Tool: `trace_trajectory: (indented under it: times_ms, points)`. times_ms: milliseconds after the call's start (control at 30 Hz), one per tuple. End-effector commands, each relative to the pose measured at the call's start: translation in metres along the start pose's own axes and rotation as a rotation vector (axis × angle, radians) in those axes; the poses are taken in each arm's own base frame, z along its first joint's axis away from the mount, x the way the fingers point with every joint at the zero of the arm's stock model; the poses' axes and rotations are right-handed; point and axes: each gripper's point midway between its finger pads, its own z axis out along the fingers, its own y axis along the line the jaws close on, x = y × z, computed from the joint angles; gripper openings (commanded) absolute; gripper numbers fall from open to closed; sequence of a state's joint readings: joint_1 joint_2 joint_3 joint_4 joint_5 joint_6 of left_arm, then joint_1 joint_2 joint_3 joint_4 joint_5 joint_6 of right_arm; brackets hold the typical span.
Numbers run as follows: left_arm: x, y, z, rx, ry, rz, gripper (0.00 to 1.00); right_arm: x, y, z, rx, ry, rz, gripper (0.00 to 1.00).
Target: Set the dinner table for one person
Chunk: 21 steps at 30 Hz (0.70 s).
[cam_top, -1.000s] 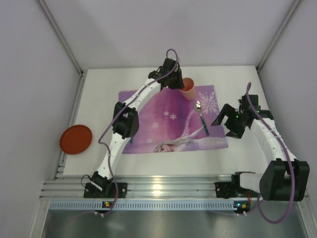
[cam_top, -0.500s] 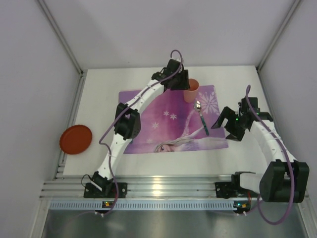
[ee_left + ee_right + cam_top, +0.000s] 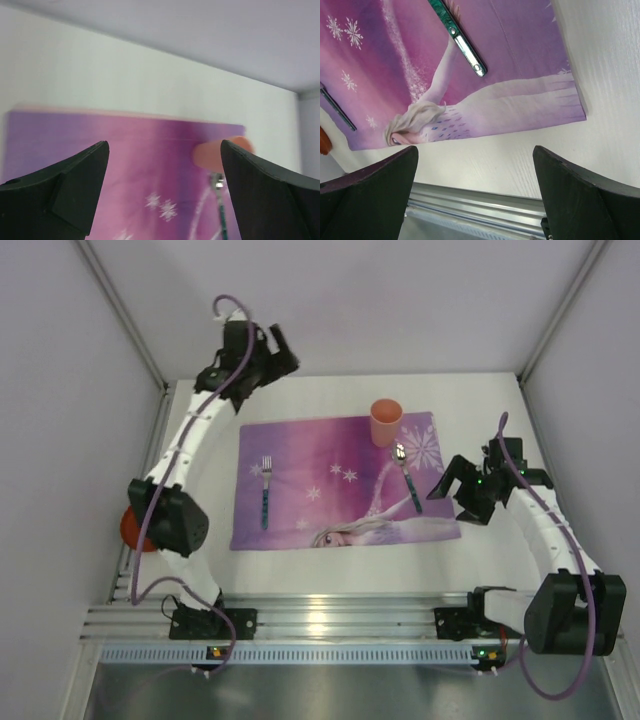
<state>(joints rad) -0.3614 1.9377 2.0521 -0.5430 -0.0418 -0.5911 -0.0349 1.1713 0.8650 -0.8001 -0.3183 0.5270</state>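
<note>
Dinner table (image 3: 480, 400): left claw (image 3: 164, 147) wide near far edge, right claw (image 3: 475, 150) wide beside placemat (image 3: 340, 490).

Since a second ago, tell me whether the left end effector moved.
Yes: left end effector swung left from the cup, beyond the far edge of the placemat.

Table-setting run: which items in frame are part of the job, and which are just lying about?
Job: dinner table, placemat, cup, fork, spoon, red plate (partly hidden).
Lying about: aluminium rail at the near edge, enclosure walls.
</note>
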Motion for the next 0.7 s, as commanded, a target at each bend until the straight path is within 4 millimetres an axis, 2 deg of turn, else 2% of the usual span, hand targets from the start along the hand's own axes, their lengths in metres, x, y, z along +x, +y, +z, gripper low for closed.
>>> trace_trajectory:
  times_ms: [0,33,67,100,167,200,233,267,333,400,433,500,667]
  points:
    - [0.032,0.162,-0.036,-0.454,0.074,-0.082,0.98,-0.017,0.016,-0.012,-0.061,-0.066,-0.007,0.98]
    - [0.036,0.185,-0.059,-0.521,0.078,-0.084,0.98,-0.015,0.017,-0.012,-0.072,-0.060,-0.006,0.98]
    - [0.064,0.233,-0.074,-0.642,0.139,-0.095,0.98,-0.014,0.018,-0.011,-0.077,-0.057,-0.002,0.98]
    - [0.063,0.250,-0.095,-0.703,0.124,-0.085,0.98,-0.012,0.018,-0.010,-0.084,-0.049,-0.004,0.98]
    - [0.075,0.286,-0.118,-0.792,0.153,-0.090,0.98,-0.008,0.016,-0.008,-0.080,-0.040,-0.002,0.98]
    - [0.089,0.295,-0.127,-0.817,0.192,-0.054,0.97,-0.006,0.016,-0.007,-0.081,-0.034,-0.006,0.98]
    - [0.088,0.311,-0.137,-0.877,0.194,-0.042,0.97,-0.003,0.016,-0.006,-0.082,-0.026,-0.010,0.98]
    - [0.095,0.319,-0.145,-0.918,0.234,-0.016,0.97,-0.002,0.015,-0.005,-0.080,-0.022,-0.010,0.98]
    - [0.105,0.331,-0.150,-0.971,0.311,0.053,0.96,0.001,0.013,-0.002,-0.078,-0.009,-0.013,0.98]
    - [0.111,0.347,-0.166,-1.093,0.383,0.106,0.96,0.003,0.013,-0.001,-0.080,0.000,-0.013,0.98]
    - [0.120,0.356,-0.165,-1.140,0.433,0.128,0.95,0.004,0.014,-0.001,-0.081,0.005,-0.021,0.98]
    - [0.126,0.366,-0.170,-1.198,0.466,0.149,0.95,0.005,0.013,0.001,-0.078,0.016,-0.023,0.98]
    - [0.139,0.379,-0.170,-1.189,0.476,0.106,0.96,0.005,0.014,0.004,-0.076,0.030,-0.035,0.98]
